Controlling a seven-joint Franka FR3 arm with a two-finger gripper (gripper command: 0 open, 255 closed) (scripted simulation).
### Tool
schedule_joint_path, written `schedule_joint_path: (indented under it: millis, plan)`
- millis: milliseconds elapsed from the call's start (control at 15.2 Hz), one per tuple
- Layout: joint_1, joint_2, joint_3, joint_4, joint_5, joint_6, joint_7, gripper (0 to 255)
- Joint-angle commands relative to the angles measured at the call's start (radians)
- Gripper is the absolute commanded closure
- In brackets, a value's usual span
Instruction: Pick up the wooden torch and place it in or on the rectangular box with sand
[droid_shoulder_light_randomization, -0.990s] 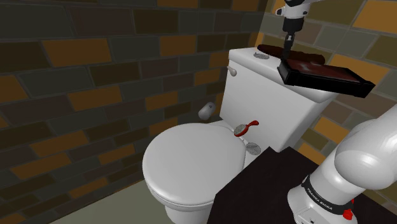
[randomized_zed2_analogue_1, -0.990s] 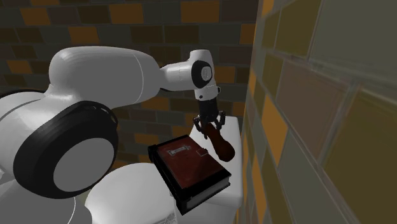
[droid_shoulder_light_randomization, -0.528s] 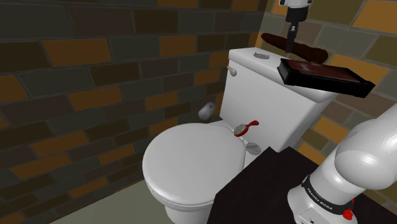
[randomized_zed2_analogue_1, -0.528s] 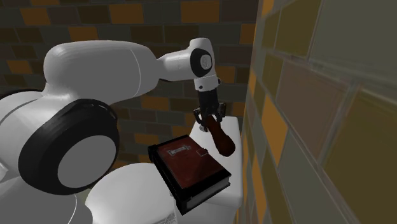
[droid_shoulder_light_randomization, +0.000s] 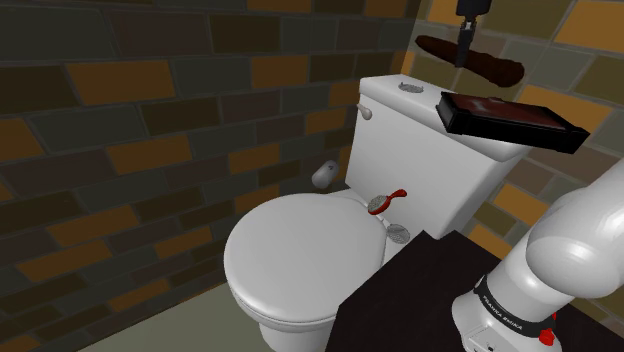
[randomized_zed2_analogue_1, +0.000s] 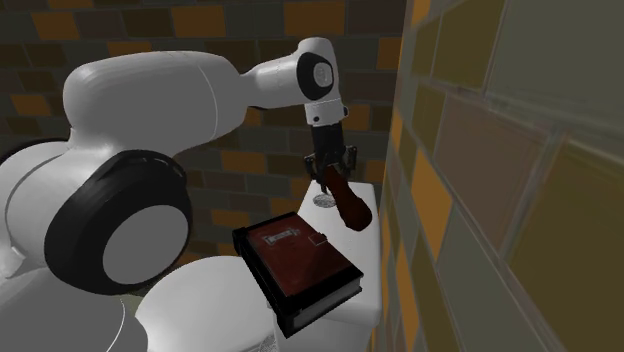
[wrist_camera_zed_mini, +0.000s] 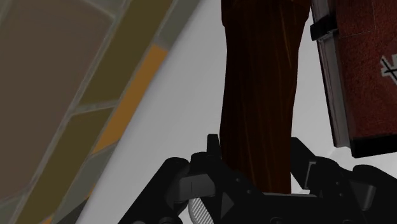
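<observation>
Nearest, on the white toilet tank (droid_shoulder_light_randomization: 420, 165), a thick black-rimmed book with a reddish-brown cover. Just beyond and above it, lifted clear of the tank's lid, a thick dark reddish-brown wooden torch (droid_shoulder_light_randomization: 495, 68), smooth, grain streaked lengthwise, tilted. Clasped between the fingers of the black hand (droid_shoulder_light_randomization: 461, 55), close before the brick wall (droid_shoulder_light_randomization: 150, 120).

White arm (randomized_zed2_analogue_1: 150, 105) up high, black claw (randomized_zed2_analogue_1: 327, 175) pointed straight down, clamped on the torch (randomized_zed2_analogue_1: 349, 206).
</observation>
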Motion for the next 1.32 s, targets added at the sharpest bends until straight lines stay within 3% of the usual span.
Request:
schedule_joint_path:
  millis: [0, 330, 792, 1254]
  plan:
    - [0.001, 0.005, 0.001, 0.032, 0.001, -0.027, -0.006, 255]
    - [0.001, 0.029, -0.001, 0.114, 0.009, -0.084, -0.024, 255]
    - [0.001, -0.273, 0.081, -0.163, -0.074, -0.117, 0.068, 255]
    - [-0.028, -0.563, 0.172, -0.375, -0.097, -0.213, 0.126, 255]
